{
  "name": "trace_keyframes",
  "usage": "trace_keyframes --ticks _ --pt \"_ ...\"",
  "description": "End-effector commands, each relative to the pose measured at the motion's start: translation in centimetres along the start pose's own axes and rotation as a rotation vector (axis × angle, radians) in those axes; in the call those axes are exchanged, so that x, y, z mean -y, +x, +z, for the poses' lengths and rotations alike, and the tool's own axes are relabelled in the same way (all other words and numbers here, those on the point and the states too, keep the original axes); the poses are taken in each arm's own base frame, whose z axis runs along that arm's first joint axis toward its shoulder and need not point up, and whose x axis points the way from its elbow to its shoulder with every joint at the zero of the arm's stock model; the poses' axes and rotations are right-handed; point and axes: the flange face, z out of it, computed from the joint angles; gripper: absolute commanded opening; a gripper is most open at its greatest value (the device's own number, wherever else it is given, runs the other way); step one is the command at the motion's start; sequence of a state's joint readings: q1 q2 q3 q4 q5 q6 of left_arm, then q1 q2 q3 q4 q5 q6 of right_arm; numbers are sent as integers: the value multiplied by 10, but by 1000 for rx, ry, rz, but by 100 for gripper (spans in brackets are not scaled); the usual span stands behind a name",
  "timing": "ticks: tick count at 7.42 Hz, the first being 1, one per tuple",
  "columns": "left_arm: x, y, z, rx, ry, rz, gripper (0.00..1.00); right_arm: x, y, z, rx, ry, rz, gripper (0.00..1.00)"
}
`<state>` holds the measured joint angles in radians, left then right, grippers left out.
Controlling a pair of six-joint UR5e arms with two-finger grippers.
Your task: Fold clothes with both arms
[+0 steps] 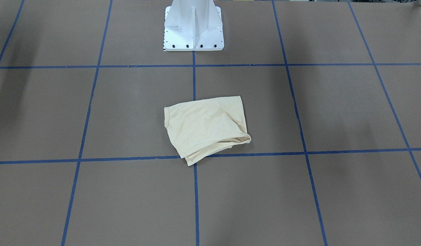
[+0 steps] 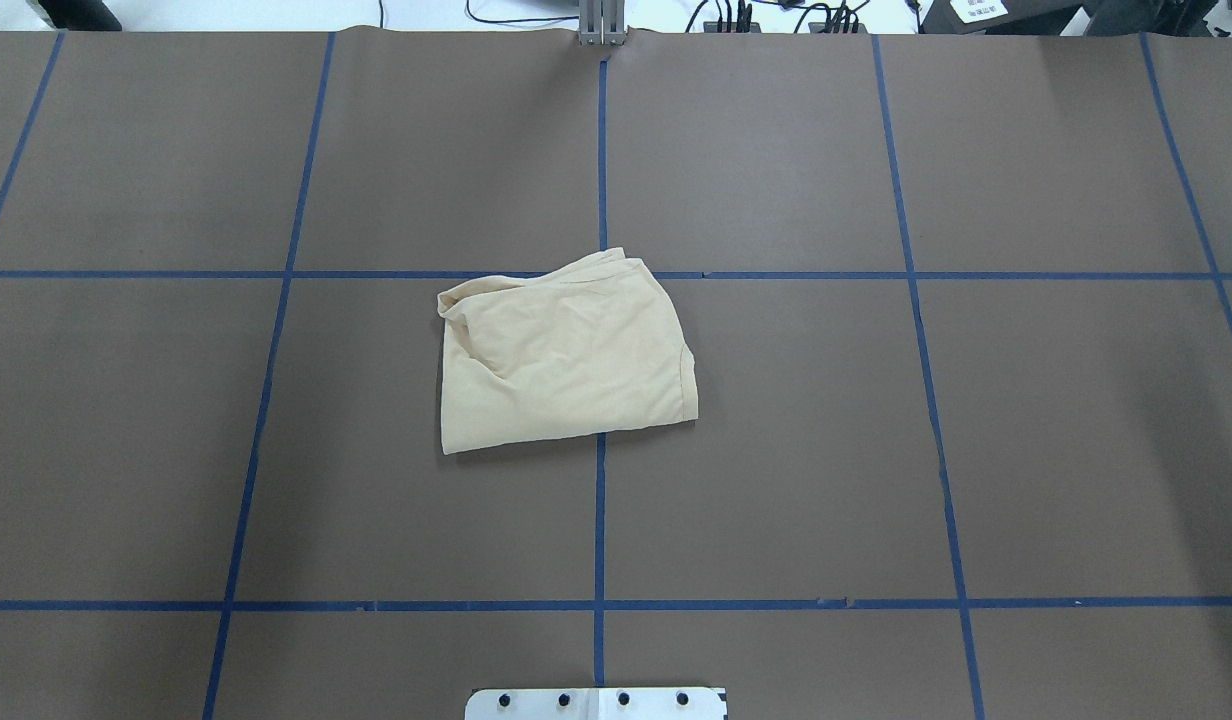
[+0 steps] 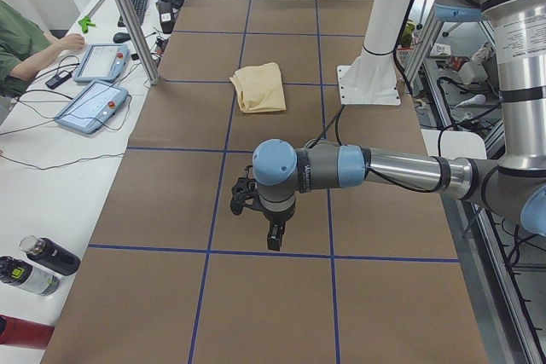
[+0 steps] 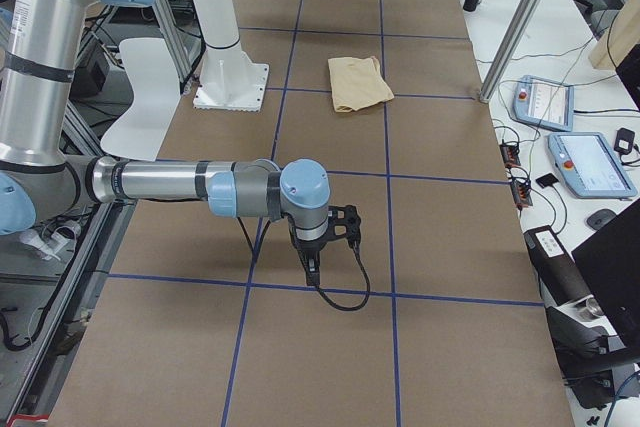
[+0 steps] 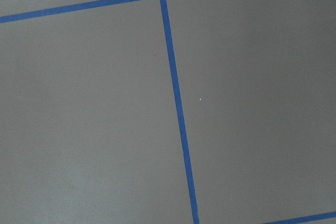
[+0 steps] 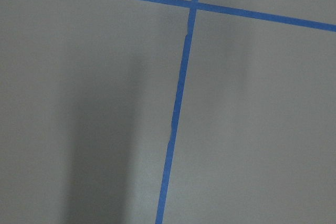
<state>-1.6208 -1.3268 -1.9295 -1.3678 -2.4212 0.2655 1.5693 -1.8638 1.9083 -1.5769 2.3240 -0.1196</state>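
Locate shirt [image 2: 566, 350], folded compact, on bench [image 2: 876, 450] just ahead of pedestal [image 1: 193, 30]; judge folding near complete. Note left end effector [image 3: 273, 240] and right end effector [image 4: 312, 269] well out to either side of pedestal; cannot tell whether clenched or released. Next, reach in only to square rumpled edge.

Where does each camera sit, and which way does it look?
Front-facing: across the table, looking down at the T-shirt; only the white pedestal shows.
Overhead: behind the robot, looking forward and down; only the pedestal's plate edge shows.
Exterior left: at the table's left end, looking along it; left arm and left gripper near.
Exterior right: at the opposite end; right arm and right gripper near.
Left wrist: looking down at blue tape; no body.
Right wrist: the same, tape only.
Shared: both side views see the T-shirt beside the pedestal.
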Motion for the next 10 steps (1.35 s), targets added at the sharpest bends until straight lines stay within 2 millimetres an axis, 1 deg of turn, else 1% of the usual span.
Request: trace_keyframes --ticks 1,2,3,4,5,6,8,10 --pt "-1 2 -1 -20 19 6 100 0 0 0 0 0 0 100" --pt "-1 2 -1 -18 19 4 100 0 0 0 0 0 0 100" --pt "6 5 -3 -9 23 19 100 0 0 0 0 0 0 100" --pt "15 8 -10 3 33 28 100 0 0 0 0 0 0 100" --pt "17 9 -10 3 33 32 100 0 0 0 0 0 0 100" --pt "17 9 -12 4 37 34 100 0 0 0 0 0 0 100" --pt "17 5 -13 68 26 39 100 0 0 -1 0 1 0 100" --pt "17 5 -14 74 26 40 100 0 0 -1 0 1 -1 100"
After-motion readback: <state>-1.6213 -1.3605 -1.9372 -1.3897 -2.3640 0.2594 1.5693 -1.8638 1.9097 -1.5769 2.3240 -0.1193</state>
